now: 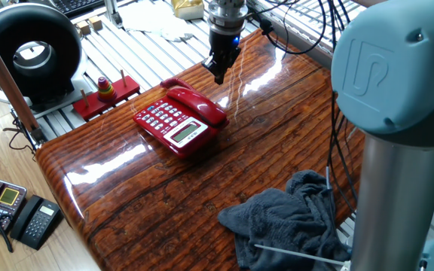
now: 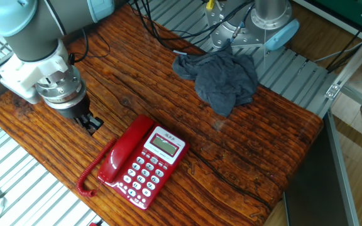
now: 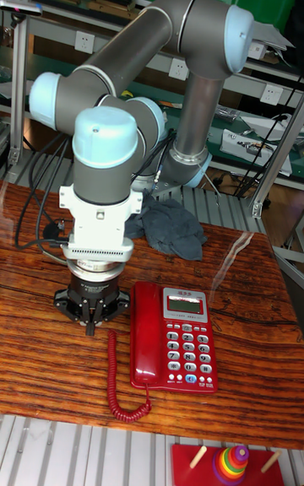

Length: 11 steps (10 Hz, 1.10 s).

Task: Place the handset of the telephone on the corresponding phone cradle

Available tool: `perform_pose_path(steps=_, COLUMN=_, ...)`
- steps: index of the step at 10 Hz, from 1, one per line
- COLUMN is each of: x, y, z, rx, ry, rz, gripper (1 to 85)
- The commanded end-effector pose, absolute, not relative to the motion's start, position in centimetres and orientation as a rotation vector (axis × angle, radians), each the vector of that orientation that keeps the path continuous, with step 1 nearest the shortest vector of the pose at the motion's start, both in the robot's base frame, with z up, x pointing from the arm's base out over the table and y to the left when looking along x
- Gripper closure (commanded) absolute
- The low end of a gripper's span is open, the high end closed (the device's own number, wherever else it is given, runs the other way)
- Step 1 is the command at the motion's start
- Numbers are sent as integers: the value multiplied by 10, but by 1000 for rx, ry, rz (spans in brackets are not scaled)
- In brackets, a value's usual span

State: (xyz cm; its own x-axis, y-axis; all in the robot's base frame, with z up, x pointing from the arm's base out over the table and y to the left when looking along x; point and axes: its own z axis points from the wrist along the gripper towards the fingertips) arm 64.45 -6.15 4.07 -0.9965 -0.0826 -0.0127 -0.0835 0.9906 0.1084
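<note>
The red telephone [image 1: 173,126] [image 2: 148,164] [image 3: 181,336] lies on the wooden table. Its red handset [image 1: 200,105] [image 2: 127,148] [image 3: 146,337] rests along the phone cradle beside the keypad, which it leaves uncovered. The red coiled cord [image 2: 91,172] [image 3: 117,380] trails off the phone's end. My gripper [image 1: 218,74] [image 2: 93,124] [image 3: 90,327] hangs just above the table beside the handset and does not touch it. Its fingers are drawn together to a single point, and nothing sits between them.
A crumpled grey cloth [image 1: 288,217] [image 2: 220,78] [image 3: 173,229] lies on the table near the arm's base. A red ring-stacker toy [image 1: 105,93] [image 3: 230,462] sits off the table's edge. Two dark phones [image 1: 15,211] lie on the floor. Cables [image 2: 159,28] run along the table's back.
</note>
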Motion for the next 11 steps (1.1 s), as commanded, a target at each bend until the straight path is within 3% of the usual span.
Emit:
perform_pose_path(steps=1, x=644, y=-60, z=37, rx=-114, ry=3124, rz=208, gripper=847)
perform_pose_path(steps=11, x=642, y=-61, z=28, rx=-133, ry=3107, rz=268, gripper=847)
